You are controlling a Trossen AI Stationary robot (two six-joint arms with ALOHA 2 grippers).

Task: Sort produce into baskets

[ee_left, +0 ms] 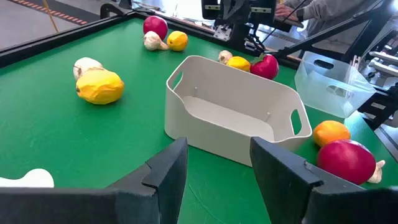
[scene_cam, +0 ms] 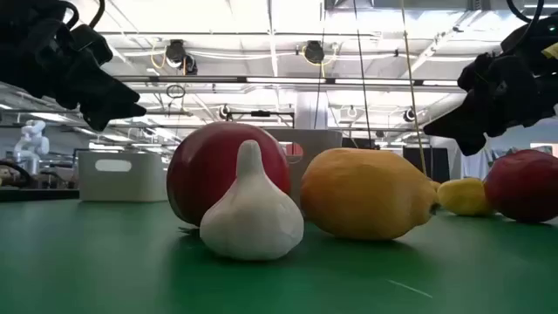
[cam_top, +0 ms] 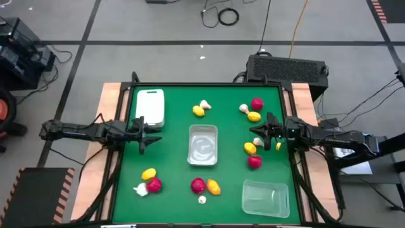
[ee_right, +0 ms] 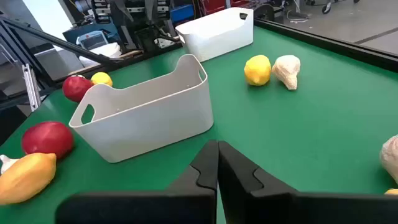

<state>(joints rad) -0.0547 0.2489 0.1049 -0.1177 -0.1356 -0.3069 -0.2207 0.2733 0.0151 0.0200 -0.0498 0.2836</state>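
Toy lemons, red fruits and garlic bulbs lie in small groups on the green table. An opaque white basket [cam_top: 150,106] stands at the far left, another in the middle and a clear basket [cam_top: 266,197] at the near right. My left gripper [cam_top: 144,132] hovers open and empty left of the middle basket [ee_left: 236,112]. My right gripper [cam_top: 256,133] hovers shut and empty right of that basket [ee_right: 146,112]. A garlic bulb [ee_right: 390,158] lies beside the right gripper, and a lemon [cam_top: 250,148] and a red fruit lie just nearer.
A lemon and garlic [cam_top: 200,109] lie at the far middle. Garlic, lemon and red fruit lie at the far right. Another group [cam_top: 149,181] lies at the near left. A red fruit, lemon and garlic [cam_top: 205,188] lie at the near middle and fill the low view [scene_cam: 251,214].
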